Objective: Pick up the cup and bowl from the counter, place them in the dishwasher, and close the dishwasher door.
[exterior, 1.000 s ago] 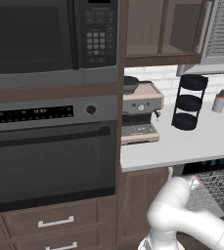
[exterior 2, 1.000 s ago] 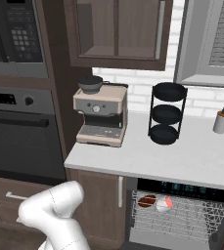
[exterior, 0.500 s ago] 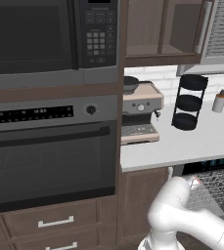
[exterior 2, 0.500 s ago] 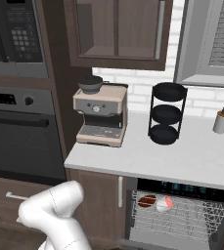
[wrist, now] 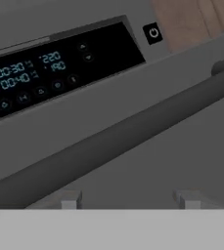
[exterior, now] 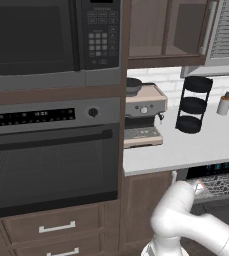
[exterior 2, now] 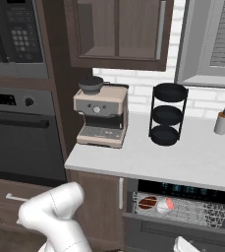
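The gripper (wrist: 128, 198) stood with its jaws apart just before the dishwasher door's bar handle (wrist: 108, 141), holding nothing. The reddish-brown bowl (exterior 2: 148, 202) lay in the dishwasher's wire rack (exterior 2: 192, 212), below the pale counter (exterior 2: 182, 160), beside a cup (exterior 2: 165, 205).

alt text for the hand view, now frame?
Close-up of the dishwasher door: its dark bar handle runs diagonally across the frame, just above the claw, whose two fingertips stand apart. Above the handle, a black control panel shows blue-green digits, with a power button beside it.
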### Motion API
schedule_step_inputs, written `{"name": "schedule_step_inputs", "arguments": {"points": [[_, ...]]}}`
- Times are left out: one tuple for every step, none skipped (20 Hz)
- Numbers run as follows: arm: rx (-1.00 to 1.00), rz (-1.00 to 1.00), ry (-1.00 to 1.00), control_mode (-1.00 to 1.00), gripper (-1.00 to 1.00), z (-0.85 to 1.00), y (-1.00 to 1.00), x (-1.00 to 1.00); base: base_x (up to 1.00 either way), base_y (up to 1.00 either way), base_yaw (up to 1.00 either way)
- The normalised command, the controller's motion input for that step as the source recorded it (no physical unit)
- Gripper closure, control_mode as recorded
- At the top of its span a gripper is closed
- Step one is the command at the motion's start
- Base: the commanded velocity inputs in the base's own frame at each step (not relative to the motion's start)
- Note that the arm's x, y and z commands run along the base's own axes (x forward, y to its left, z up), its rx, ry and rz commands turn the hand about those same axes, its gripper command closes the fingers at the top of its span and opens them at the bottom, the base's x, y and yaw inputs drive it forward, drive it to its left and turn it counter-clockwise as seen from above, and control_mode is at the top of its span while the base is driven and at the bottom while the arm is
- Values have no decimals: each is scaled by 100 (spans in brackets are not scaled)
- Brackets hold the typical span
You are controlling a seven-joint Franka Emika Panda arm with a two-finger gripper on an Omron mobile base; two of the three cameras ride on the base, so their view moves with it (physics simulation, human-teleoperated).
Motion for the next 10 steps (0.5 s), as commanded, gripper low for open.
{"name": "schedule_step_inputs", "arguments": {"points": [[-8,0,-32,-100,-100,-24,-5,100,0,0,0],[-7,0,-29,-100,-100,-21,0,100,0,0,0],[-7,1,-26,-100,-100,-14,0,100,0,0,0],[-3,3,-25,-100,-100,-7,-5,100,0,0,0],[0,4,-19,-100,-100,-4,-14,100,0,0,0],[0,5,-10,-100,-100,-2,-16,100,0,0,0],[0,5,-5,-100,-100,-6,-14,100,0,0,0],[0,3,-3,-100,-100,-9,-16,100,0,0,0],[0,1,0,-100,-100,-9,-14,100,0,0,0],[0,1,0,-100,-100,-11,-11,100,0,0,0]]}}
